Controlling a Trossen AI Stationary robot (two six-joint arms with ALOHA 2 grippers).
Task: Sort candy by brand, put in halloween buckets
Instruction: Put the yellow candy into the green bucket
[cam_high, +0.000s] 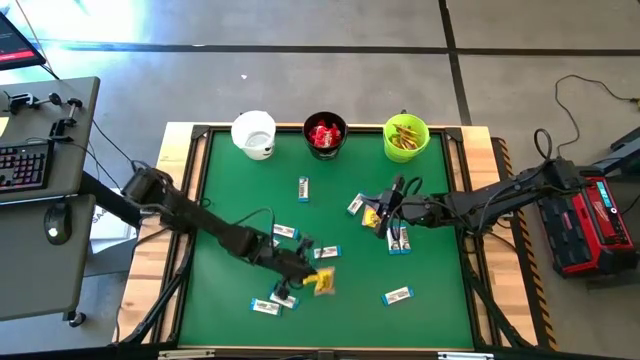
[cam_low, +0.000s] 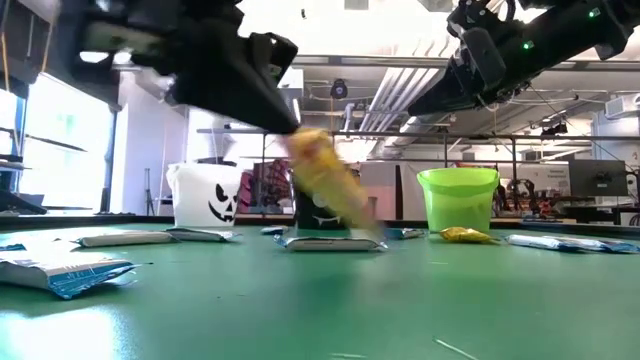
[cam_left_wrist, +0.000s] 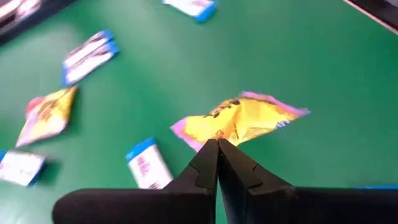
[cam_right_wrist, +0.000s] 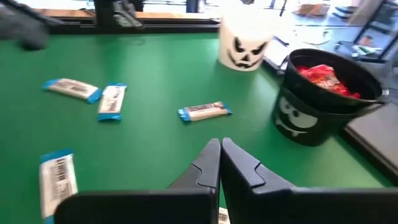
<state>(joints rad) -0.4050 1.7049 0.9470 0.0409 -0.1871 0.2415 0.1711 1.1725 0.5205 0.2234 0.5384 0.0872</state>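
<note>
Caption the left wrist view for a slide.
Left hand shut on a yellow-and-pink candy packet over the green table, white-and-blue bars scattered around.

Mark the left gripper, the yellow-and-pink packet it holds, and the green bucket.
left gripper (cam_left_wrist: 217, 144), left wrist view, at the shut fingertips.
yellow-and-pink packet (cam_left_wrist: 249, 118), left wrist view, wrapper middle.
green bucket (cam_high: 389, 149), high view, rim.

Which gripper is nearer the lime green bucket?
Right. The right gripper sits just below the lime green bucket in the high view; the left gripper is far across the mat.
</note>
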